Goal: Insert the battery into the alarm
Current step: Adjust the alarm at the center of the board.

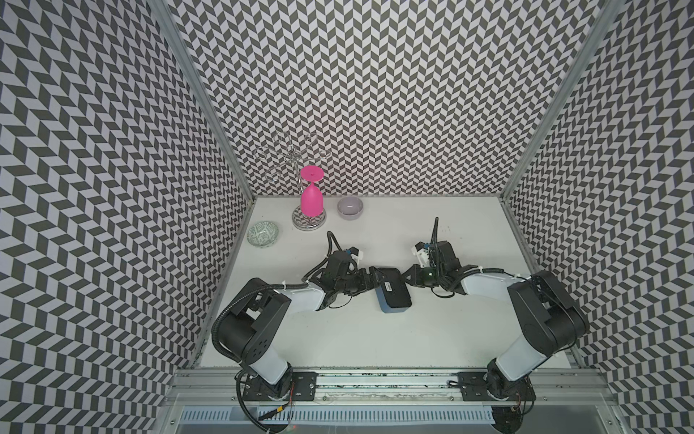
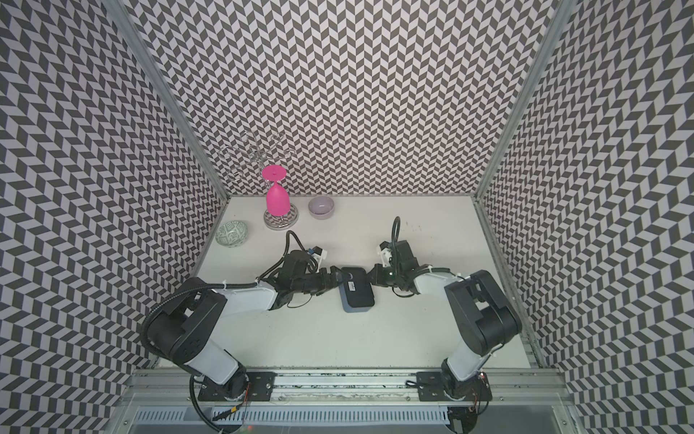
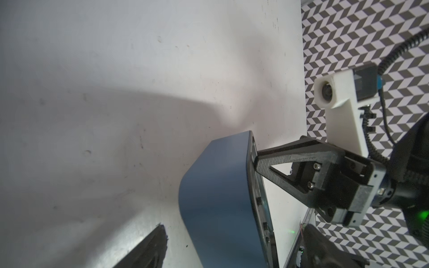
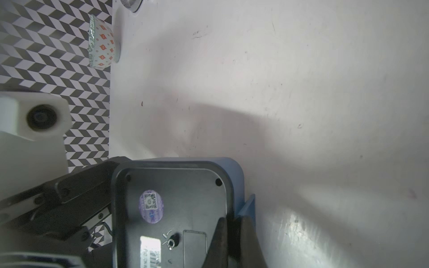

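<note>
The alarm, tilted up on its edge between the wide-open left end effector and the closed right end effector pressing its back, could be skidded away; no battery is seen.

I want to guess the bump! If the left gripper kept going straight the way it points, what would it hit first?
The alarm. The left gripper is open and points straight at its near end, with nothing between them. It looks very close, though the gap is hard to judge.
</note>
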`<state>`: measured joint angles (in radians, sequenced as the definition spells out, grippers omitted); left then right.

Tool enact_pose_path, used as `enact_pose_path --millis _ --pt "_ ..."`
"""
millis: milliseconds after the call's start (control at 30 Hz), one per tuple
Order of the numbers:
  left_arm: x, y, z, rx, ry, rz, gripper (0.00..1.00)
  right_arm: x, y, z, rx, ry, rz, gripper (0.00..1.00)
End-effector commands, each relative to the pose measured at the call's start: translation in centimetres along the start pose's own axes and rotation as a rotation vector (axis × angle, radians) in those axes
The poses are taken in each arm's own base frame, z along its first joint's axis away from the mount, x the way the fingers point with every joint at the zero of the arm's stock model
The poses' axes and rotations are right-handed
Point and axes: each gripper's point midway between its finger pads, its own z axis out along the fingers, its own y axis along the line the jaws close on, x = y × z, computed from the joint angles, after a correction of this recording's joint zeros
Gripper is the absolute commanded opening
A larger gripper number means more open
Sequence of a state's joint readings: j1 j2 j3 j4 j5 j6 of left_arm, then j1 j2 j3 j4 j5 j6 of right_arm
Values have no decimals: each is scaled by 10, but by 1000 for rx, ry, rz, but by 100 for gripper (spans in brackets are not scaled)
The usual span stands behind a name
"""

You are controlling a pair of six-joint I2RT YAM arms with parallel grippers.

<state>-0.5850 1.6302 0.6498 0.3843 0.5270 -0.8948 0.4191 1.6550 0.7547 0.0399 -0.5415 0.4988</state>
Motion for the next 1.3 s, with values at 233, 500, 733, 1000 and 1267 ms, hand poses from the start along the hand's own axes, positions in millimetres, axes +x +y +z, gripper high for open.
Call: enact_pose_path --millis 233,500,733,1000,1267 --pt "6 -21 6 137 36 -37 61 14 -10 0 5 35 48 0" --pt "7 -11 10 107 51 -62 45 12 -8 -3 7 26 41 0" --pt "-6 -17 6 90 12 25 32 -1 10 -19 -18 -25 23 21" --pt "-45 -36 -11 36 -161 262 23 -26 45 -55 -70 -145 6 48" --pt "-81 -75 -59 -35 -514 671 17 -40 81 -91 -156 -232 39 63"
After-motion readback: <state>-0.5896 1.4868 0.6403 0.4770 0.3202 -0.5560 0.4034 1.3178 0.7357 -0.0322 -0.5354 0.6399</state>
